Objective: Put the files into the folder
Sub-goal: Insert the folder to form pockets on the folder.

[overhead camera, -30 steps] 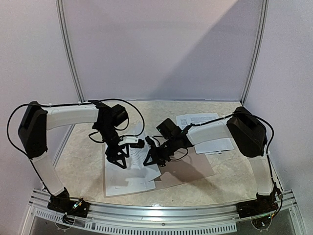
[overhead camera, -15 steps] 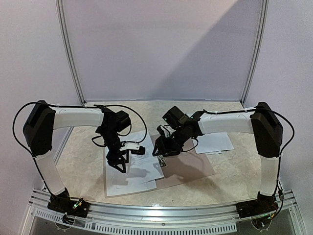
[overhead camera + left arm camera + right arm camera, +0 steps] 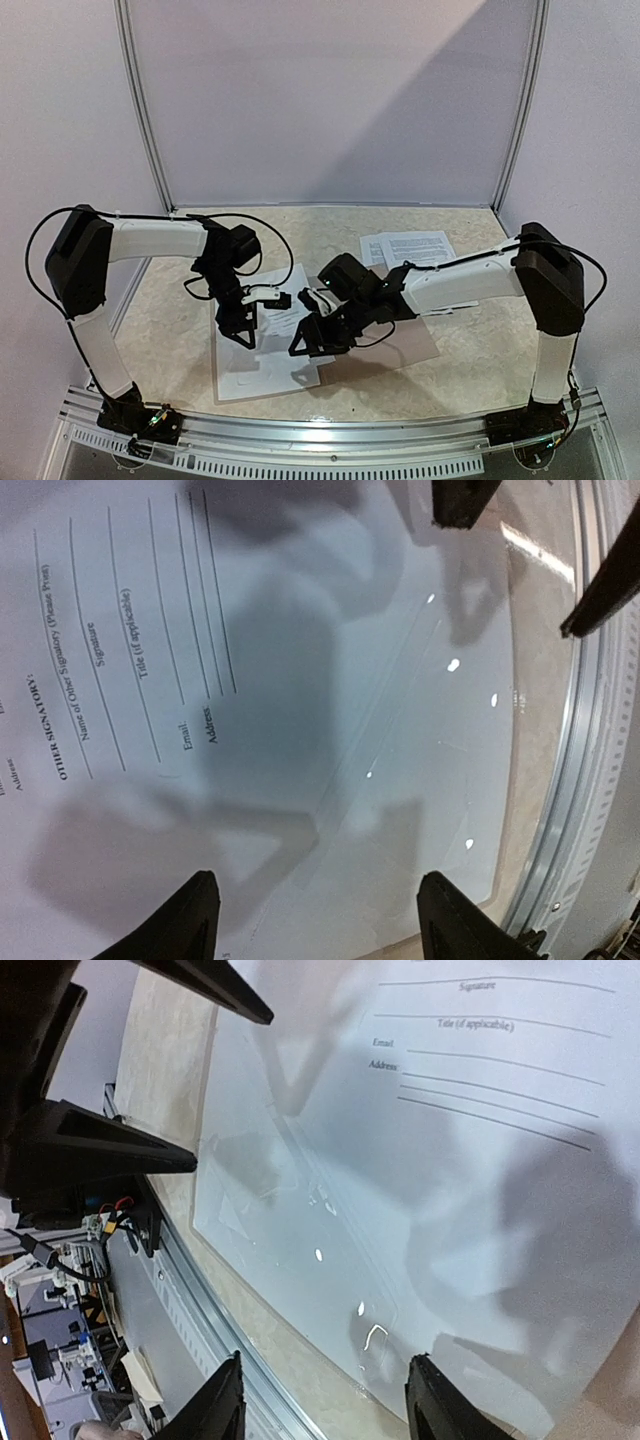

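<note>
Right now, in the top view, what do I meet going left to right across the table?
left hand → right hand → loose sheets at the back

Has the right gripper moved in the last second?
Yes. The right gripper has shifted toward the near rail, over the sleeved files.

Pale lilac wall panels [image 3: 330, 100], joined by thin metal strips [image 3: 140, 100], enclose a beige marbled tabletop [image 3: 320, 225]. A diagonal shadow crosses the back panel, and a ribbed aluminium rail [image 3: 330, 442] edges the near side.
</note>
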`<state>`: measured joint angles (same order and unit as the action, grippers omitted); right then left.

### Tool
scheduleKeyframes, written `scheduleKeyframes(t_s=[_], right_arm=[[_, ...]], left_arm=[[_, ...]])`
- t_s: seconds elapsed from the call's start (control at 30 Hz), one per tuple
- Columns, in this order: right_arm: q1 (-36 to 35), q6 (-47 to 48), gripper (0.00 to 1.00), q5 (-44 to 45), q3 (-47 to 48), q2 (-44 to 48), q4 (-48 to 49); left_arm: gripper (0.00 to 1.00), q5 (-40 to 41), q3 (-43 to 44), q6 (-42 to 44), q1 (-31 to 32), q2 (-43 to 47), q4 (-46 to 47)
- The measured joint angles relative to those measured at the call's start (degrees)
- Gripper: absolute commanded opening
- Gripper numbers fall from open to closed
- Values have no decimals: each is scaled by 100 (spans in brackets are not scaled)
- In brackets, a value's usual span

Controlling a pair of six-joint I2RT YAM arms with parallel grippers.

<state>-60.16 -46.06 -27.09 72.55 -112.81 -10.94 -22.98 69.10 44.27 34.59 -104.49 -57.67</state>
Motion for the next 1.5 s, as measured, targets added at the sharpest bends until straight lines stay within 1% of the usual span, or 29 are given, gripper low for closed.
scheduleKeyframes(t_s=[0.13,0.27,0.47,0.83,1.03,1.1,1.13,1.23,1.27,1.4,1.5], right_arm=[[7,-208,52,-234,-4,-238,352],[4,-304,54,-240,2,-439,358],[7,-297,43,-374,11,-601,411],[4,-179,33,-1025,127,-835,706],[-2,-234,31,-1224,345,-1038,898],[-4,-234,28,-1226,385,-1106,874],[-7,-232,23,-1222,398,-1134,841],[-11,-181,3,-1198,400,-1176,710],[-11,-131,1,-1187,400,-1176,693],[-15,-94,0,-1193,393,-1176,721],[-17,-2,0,-1196,302,-1169,1045]], left_arm=[[69,-15,0,-50,0,0,4],[69,-15,0,-94,0,-2,4],[69,-13,0,-107,0,-2,4],[69,-7,0,-136,0,-79,2],[69,-9,0,-146,0,-98,2],[69,-13,0,-146,0,-98,2],[69,-15,0,-146,0,-98,0],[70,-50,0,-131,0,-98,-4],[70,-79,0,-107,0,-98,-11],[74,-472,20,146,0,-90,-101],[75,-935,101,433,0,-68,-262]])
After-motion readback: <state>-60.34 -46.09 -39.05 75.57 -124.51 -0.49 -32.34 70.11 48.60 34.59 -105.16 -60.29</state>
